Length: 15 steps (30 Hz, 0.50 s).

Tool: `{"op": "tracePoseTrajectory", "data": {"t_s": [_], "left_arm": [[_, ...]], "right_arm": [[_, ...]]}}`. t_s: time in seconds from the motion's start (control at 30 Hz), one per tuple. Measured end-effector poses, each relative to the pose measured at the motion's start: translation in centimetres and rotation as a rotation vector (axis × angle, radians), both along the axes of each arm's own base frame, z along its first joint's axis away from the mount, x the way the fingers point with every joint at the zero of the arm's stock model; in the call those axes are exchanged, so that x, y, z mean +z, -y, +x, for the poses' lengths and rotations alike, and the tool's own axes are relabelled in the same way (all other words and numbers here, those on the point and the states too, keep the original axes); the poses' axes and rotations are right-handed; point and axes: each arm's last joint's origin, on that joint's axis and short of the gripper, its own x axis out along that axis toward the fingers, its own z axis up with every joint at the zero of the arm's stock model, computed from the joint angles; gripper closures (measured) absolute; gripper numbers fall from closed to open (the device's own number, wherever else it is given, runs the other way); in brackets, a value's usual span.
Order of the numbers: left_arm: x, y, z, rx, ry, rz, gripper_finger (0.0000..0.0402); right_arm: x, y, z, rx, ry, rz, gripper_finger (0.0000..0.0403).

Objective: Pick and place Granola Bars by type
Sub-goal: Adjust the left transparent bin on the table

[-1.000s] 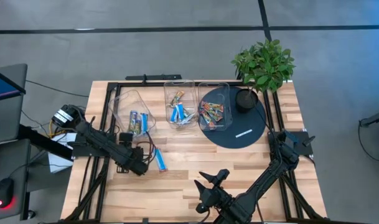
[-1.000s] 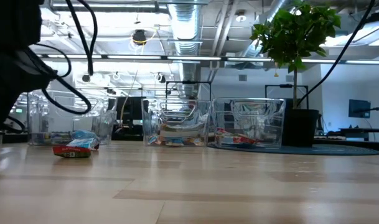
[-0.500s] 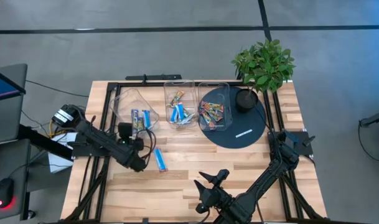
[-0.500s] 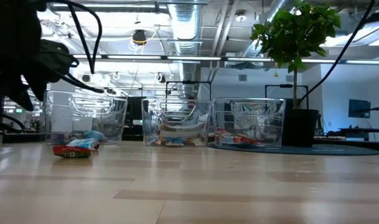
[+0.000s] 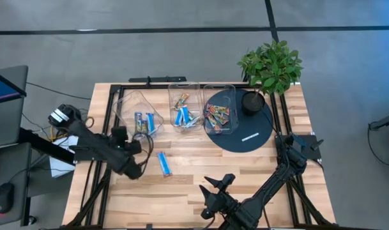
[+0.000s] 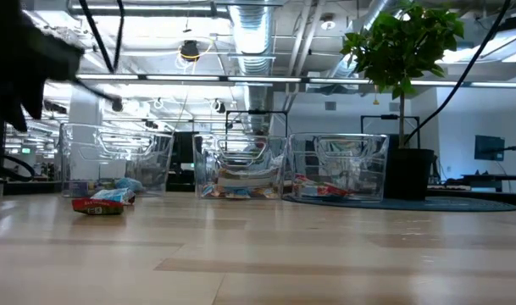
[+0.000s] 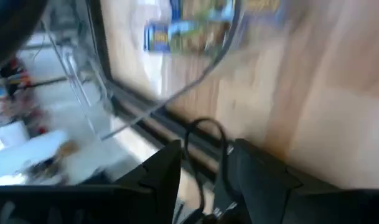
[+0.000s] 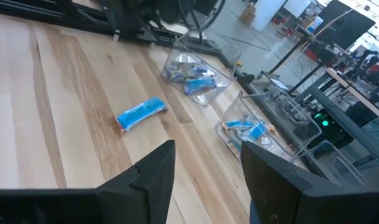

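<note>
One blue-wrapped granola bar (image 5: 163, 163) lies flat on the wood by itself, also in the low view (image 6: 97, 203) and the right wrist view (image 8: 141, 114). More bars lie in three clear bins: blue ones in the left bin (image 5: 144, 122), blue and greenish ones in the middle bin (image 5: 184, 112), orange-red ones in the right bin (image 5: 217, 117). My left gripper (image 5: 129, 139) hovers open and empty just near of the left bin; its wrist view (image 7: 205, 177) looks at that bin's bars (image 7: 189, 28). My right gripper (image 5: 216, 186) waits open at the near edge (image 8: 205, 186).
A potted plant (image 5: 269, 67) stands on a dark round mat (image 5: 261, 131) at the far right, with a small white mark (image 5: 250, 137) on the mat. The right bin overlaps the mat. Bare wood (image 5: 200, 160) lies between the bins and the right arm.
My left arm has drawn back from the middle of the table toward its left and far side, rising in the low view until it shows only at the upper left. The loose blue bar has stayed where it was.
</note>
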Motion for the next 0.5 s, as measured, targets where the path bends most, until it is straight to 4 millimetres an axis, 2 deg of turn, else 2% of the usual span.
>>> {"op": "tracePoseTrajectory", "data": {"t_s": [0.17, 0.3, 0.5], "left_arm": [[3.5, 1.3, -0.5, -0.098, 0.261, -0.039, 0.0256], [6.0, 1.2, -0.9, -0.197, 0.483, -0.004, 0.0256], [6.8, -0.9, -1.0, -0.231, 0.659, 0.078, 0.0256]], "right_arm": [[0.0, 0.5, 0.4, -0.014, 0.0, 0.006, 0.0226], [0.0, 0.9, 0.9, -0.029, -0.001, 0.019, 0.0226], [-0.2, 1.6, 1.5, -0.047, -0.032, 0.061, 0.0226]]}}
